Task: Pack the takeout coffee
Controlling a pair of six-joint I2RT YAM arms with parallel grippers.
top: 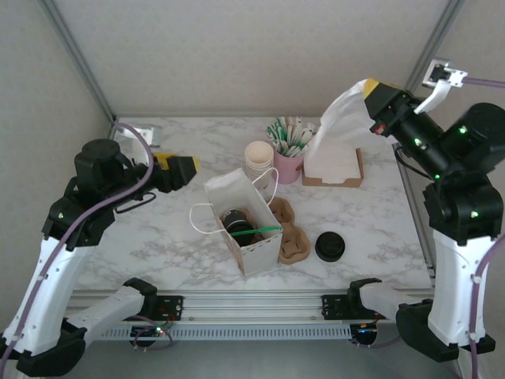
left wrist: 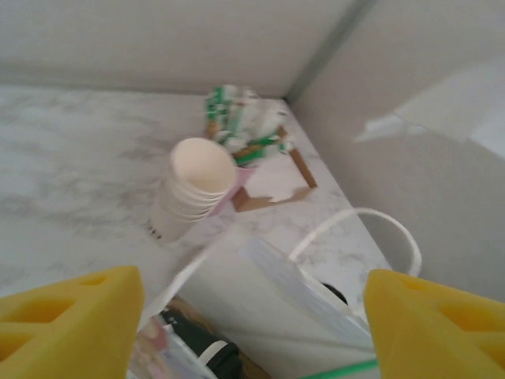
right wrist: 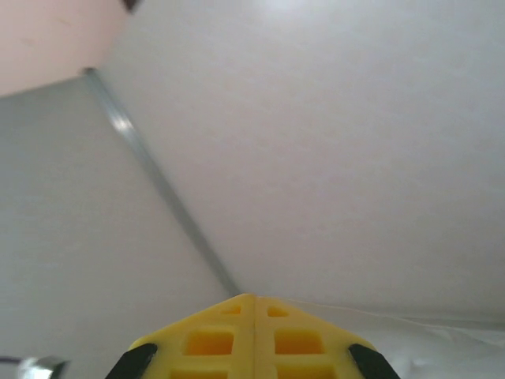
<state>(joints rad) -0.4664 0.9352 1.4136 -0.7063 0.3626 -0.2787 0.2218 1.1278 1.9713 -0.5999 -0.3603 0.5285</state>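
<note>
We find the left gripper (left wrist: 252, 332) spread wide beside the white handled paper bag (top: 225, 189) holding the black-lidded takeout coffee cup (top: 235, 223); the right gripper (right wrist: 254, 304) pinches a white napkin (top: 335, 118) behind the bag.

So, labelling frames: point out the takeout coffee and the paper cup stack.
takeout coffee (top: 235, 221), top external view, on its black lid.
paper cup stack (top: 259, 154), top external view, on the top cup's mouth.

White-black arms (top: 454, 276); yellow fingers (left wrist: 71, 316)
</note>
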